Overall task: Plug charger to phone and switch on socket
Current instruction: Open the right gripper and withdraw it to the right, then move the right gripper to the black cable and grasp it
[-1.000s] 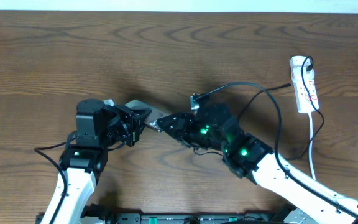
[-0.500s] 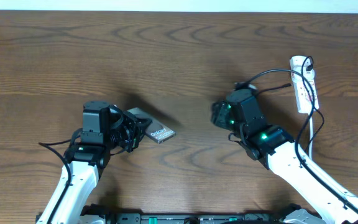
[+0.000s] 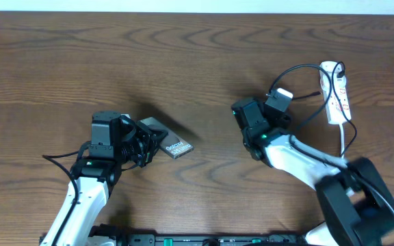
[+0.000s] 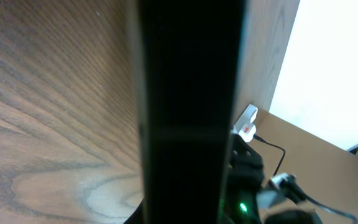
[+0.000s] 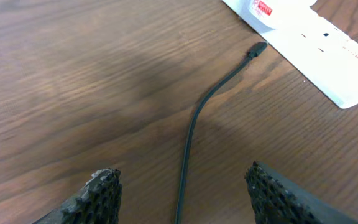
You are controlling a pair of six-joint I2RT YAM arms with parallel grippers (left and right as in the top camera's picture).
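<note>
- Where the left gripper (image 3: 144,142) meets the phone (image 3: 172,145), its fingers are seen from overhead to be closed on the slab's left end. The phone is angled toward the lower right, lettered face up, left of the table's centre.
- The left wrist view is filled down its middle by a dark bar (image 4: 188,93) that is out of focus, so the fingers cannot be made out there. Wood grain is shown to the bar's left.
- The right gripper (image 5: 188,193) is held above the table (image 3: 183,55) with its textured fingertips (image 5: 101,194) spread wide, and nothing is grasped between them.
- The charger (image 5: 194,121) is laid on the wood beneath that gap. Its thin black cable is curved up and to the right, and is ended by the small plug tip just beside the socket (image 5: 309,40).
- The socket is placed near the table's right edge, well apart from the phone. A black plug (image 3: 337,67) is seated at its far end, and a white cord (image 3: 345,154) is led from its near end.
- The charger's tip and the phone are separated by much of the table's width.
</note>
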